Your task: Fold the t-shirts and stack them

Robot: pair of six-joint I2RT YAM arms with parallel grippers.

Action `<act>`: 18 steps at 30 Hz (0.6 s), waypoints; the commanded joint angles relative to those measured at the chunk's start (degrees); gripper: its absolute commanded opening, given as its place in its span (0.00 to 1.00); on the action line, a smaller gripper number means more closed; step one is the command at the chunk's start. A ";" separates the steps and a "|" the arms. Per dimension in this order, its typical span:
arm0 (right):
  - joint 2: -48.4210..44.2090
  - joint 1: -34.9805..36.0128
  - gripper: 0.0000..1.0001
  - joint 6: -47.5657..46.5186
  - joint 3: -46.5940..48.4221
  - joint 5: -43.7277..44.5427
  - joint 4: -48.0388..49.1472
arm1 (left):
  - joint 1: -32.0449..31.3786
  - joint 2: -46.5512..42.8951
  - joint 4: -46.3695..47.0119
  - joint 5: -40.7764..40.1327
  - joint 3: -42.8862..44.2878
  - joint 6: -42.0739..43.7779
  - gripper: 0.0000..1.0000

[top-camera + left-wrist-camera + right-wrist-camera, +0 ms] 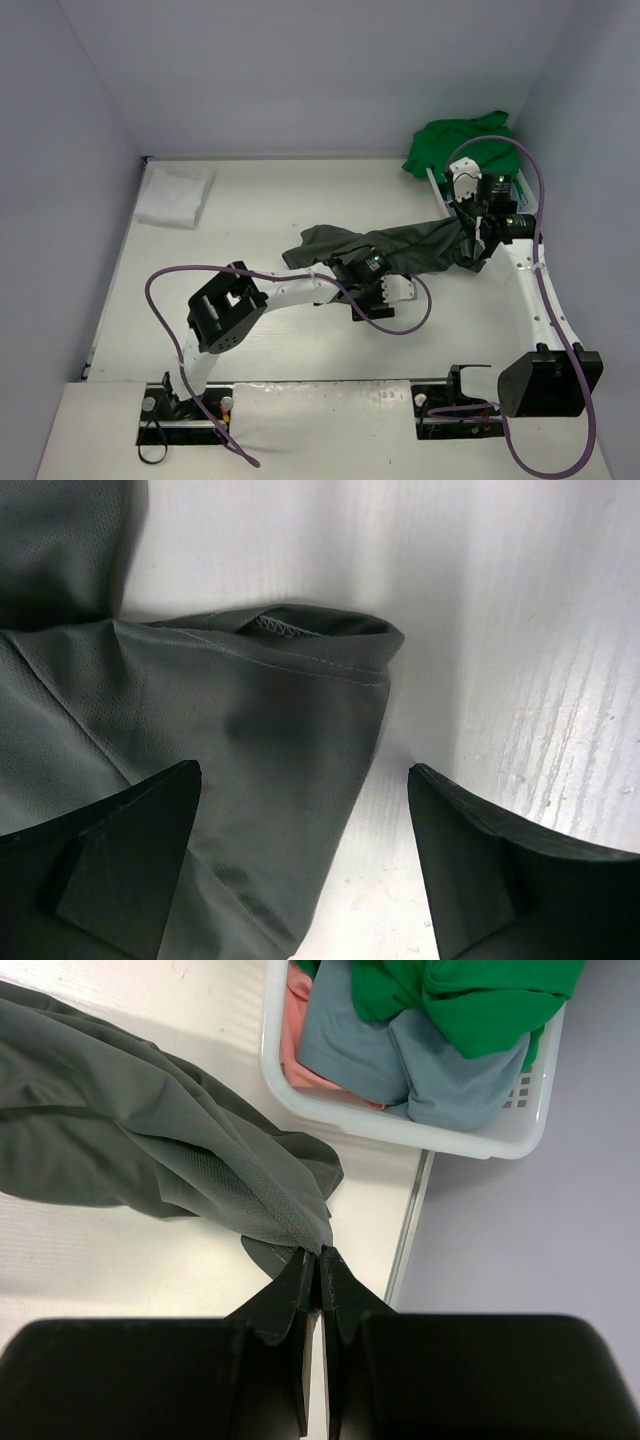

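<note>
We see the dark grey-olive t-shirt as thin matt cloth, a fine mesh knit with a stitched hem. The green t-shirt and light blue t-shirt look soft and matt too. The basket is smooth white plastic, faintly glossy. The table shows a white, streaked sheen. The left gripper has fingers of matt black plastic.

We see bright, even light from above on the tabletop, with only soft shadows beside the grey shirt. In the left wrist view the tabletop right of the shirt glares almost white, and the near fingers are dark, slightly blurred.
</note>
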 commanded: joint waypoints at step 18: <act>-1.96 -0.03 0.00 -0.26 -0.95 -1.43 3.44 | -0.13 2.54 -2.12 4.10 3.84 -0.43 0.55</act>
